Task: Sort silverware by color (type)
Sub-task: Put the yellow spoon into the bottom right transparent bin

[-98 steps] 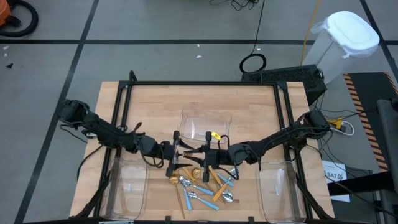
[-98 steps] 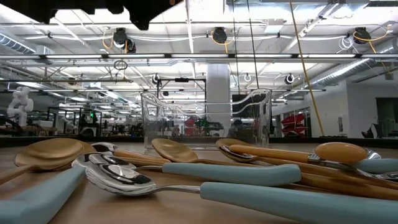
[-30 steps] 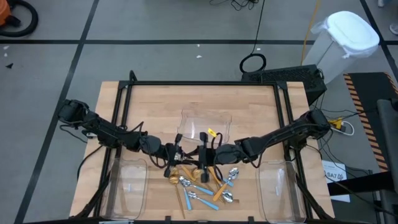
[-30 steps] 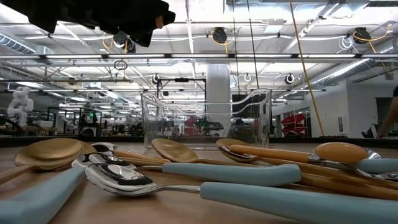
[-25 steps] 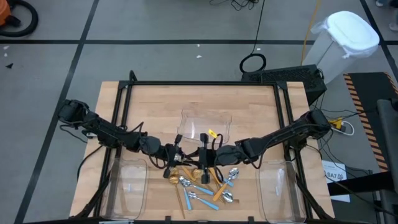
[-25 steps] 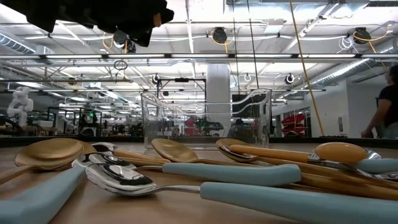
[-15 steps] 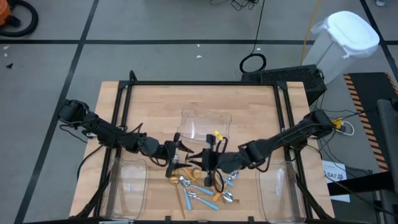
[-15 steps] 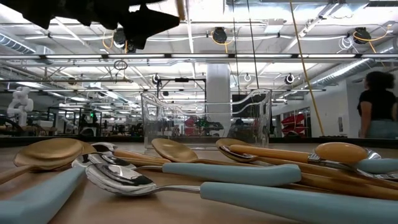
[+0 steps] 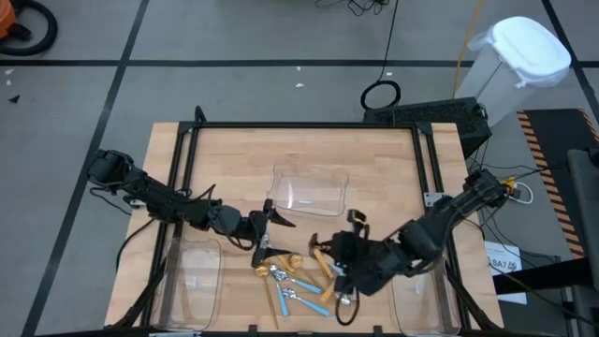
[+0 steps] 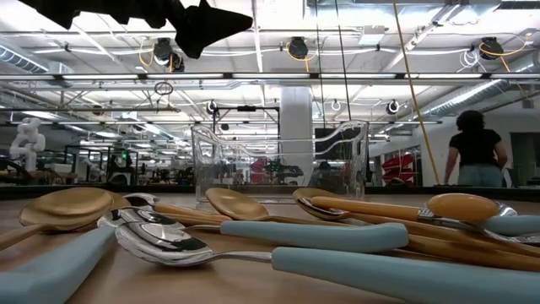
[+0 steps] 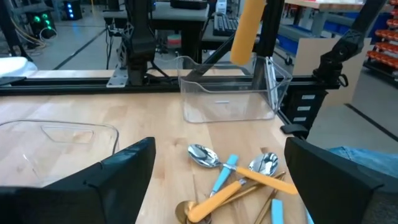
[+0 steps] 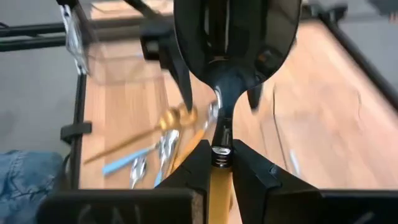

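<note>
Blue, orange, gold spoons [image 9: 295, 278] heaped on table, one orange-handled spoon [image 12: 221, 74] lifted

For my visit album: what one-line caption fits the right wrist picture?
Right gripper, fingers shut on an orange-handled spoon, carries it above the wooden table and the spoon pile.

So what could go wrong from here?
1. The right pincer clamps the orange-handled spoon only where handle meets stem, with the bowl sticking far out; it may pivot or slip during the move.
2. That arm hangs over the right edge of the spoon pile, so a low sweep could scatter it.
3. The left pincer hovers open right above the pile, a likely snag if it descends carelessly.
</note>
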`<move>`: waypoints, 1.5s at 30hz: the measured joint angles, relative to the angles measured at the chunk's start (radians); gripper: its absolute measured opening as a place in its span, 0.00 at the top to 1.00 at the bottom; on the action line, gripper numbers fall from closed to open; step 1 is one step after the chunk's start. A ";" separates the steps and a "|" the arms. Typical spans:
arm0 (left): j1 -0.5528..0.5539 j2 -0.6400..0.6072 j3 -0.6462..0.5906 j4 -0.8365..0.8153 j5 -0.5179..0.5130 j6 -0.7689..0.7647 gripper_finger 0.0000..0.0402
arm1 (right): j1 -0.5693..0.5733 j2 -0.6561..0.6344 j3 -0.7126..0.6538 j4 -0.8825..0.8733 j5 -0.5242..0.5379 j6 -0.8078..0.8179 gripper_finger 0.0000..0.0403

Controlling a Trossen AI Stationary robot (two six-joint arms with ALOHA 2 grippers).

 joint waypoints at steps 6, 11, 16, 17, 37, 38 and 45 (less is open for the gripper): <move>0.000 0.000 0.017 -0.054 0.000 -0.004 0.11 | 0.064 0.000 0.041 -0.195 -0.009 0.302 0.90; 0.000 0.000 0.017 -0.055 0.000 -0.006 0.11 | 0.115 0.000 0.044 -0.297 -0.076 0.535 0.90; 0.000 0.000 0.017 -0.055 0.000 -0.006 0.11 | 0.170 0.000 0.044 -0.376 -0.110 0.750 0.90; 0.000 0.000 0.017 -0.055 0.000 -0.006 0.11 | 0.179 -0.003 0.044 -0.389 -0.121 0.788 0.90; -0.007 0.000 0.017 -0.171 0.020 -0.015 0.11 | 0.289 -0.009 0.033 -0.612 -0.266 1.297 0.90; -0.007 0.000 0.017 -0.180 0.020 -0.015 0.11 | 0.294 -0.001 0.033 -0.612 -0.287 1.304 0.90; -0.007 0.000 0.017 -0.213 0.021 -0.024 0.11 | 0.325 0.022 -0.038 -0.611 -0.430 1.400 0.90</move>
